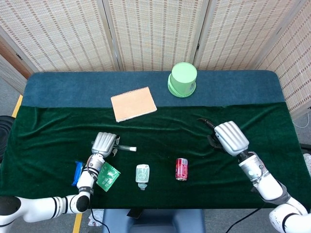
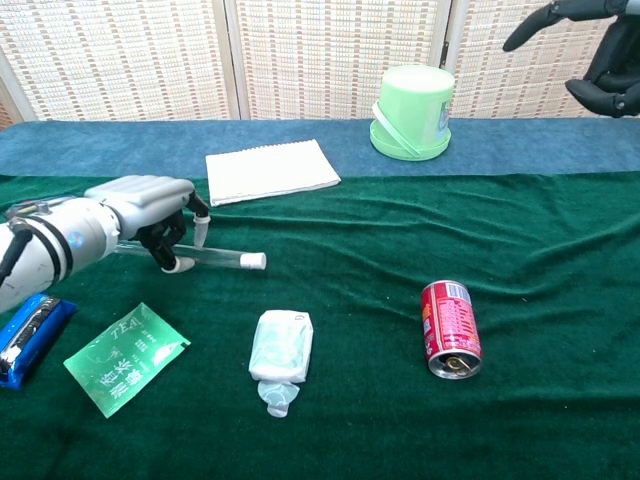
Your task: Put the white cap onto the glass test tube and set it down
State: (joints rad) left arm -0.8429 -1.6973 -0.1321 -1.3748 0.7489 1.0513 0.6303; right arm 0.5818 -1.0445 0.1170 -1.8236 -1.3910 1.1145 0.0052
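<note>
The glass test tube [image 2: 200, 256] lies nearly flat, low over the green cloth, and the white cap [image 2: 255, 261] sits on its right end. My left hand [image 2: 150, 205] holds the tube's left part, with fingers curled over it and the thumb beneath. From the head view the capped tube [image 1: 127, 148] pokes out to the right of the left hand [image 1: 104, 143]. My right hand [image 1: 231, 138] hovers far to the right above the cloth and holds nothing. In the chest view the right hand [image 2: 590, 40] shows at the top right corner, its fingers apart.
A red can [image 2: 450, 328] lies on its side right of centre. A white-green pouch [image 2: 280, 350], a green sachet [image 2: 125, 355] and a blue packet [image 2: 25, 335] lie along the front. A notebook [image 2: 272, 170] and an upturned green bucket [image 2: 412, 110] sit at the back.
</note>
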